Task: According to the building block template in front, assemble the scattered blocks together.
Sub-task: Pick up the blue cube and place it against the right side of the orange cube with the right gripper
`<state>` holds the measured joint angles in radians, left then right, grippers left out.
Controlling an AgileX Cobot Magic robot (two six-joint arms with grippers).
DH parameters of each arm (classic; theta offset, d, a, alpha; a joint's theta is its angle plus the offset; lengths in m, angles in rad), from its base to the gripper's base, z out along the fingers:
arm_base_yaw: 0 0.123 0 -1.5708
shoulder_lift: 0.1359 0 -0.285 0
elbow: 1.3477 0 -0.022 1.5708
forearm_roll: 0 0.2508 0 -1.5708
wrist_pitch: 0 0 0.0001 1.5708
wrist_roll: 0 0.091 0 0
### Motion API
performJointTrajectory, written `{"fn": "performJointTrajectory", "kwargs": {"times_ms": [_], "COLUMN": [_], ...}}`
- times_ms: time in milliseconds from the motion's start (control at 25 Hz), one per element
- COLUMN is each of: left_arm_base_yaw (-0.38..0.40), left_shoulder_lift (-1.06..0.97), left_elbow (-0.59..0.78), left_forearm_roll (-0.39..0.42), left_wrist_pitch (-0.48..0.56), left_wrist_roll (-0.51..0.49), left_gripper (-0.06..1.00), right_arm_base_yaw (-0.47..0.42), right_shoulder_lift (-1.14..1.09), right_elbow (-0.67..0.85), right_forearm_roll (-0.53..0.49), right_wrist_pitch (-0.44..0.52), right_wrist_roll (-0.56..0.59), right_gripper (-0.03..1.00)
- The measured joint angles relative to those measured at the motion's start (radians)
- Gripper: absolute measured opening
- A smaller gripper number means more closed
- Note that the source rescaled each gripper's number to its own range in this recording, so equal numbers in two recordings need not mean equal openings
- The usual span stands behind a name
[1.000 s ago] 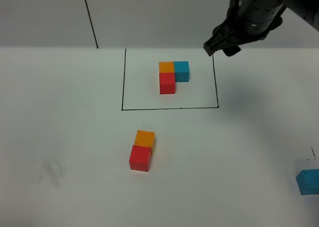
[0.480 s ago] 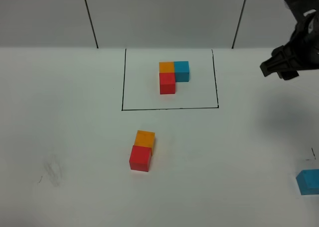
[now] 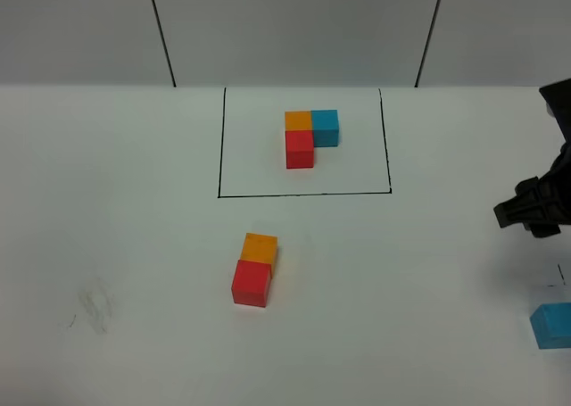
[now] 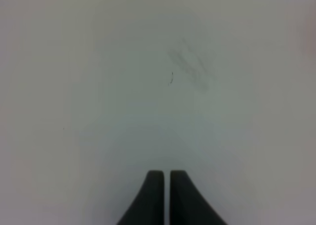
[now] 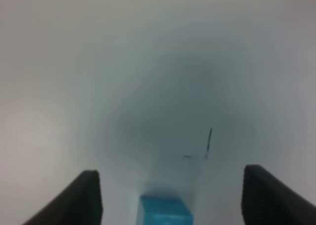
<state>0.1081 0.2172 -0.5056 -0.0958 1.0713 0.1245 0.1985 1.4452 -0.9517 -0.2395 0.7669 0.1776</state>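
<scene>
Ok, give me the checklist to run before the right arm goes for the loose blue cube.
1. The right gripper open and empty: ok.
2. The loose blue cube lined up between its fingers in the right wrist view: ok, not yet enclosed.
3. Blue cube's full outline in the high view: cannot tell, the frame edge cuts it.
4. The orange cube touching the red cube, orange behind, as in the template: ok.
5. The table right of the orange cube free for the blue one: ok.
6. The left gripper shut, holding nothing: ok.
</scene>
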Motion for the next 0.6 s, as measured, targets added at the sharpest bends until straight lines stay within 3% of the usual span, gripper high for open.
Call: {"fn": "performJointTrajectory", "kwargs": {"times_ms": [440,600], "left_arm_base_yaw": [0.0,0.0], "left_shoulder_lift": [0.0,0.0], "left_elbow": [0.0,0.0], "left_forearm_roll": [0.0,0.0], "left_wrist_pitch": [0.0,0.0], "left_wrist_roll": [0.0,0.0], "left_gripper": [0.0,0.01], "right_arm_base_yaw": [-0.083,-0.087], "right_shoulder_lift": [-0.01,-0.011], "right_elbow": [0.266,0.327], "right_forearm_roll": [0.032,0.032], "right_wrist_pitch": [-0.195,-0.267], "right_wrist_roll": [0.013,0.013], "right_gripper": [0.74,0.8]}}
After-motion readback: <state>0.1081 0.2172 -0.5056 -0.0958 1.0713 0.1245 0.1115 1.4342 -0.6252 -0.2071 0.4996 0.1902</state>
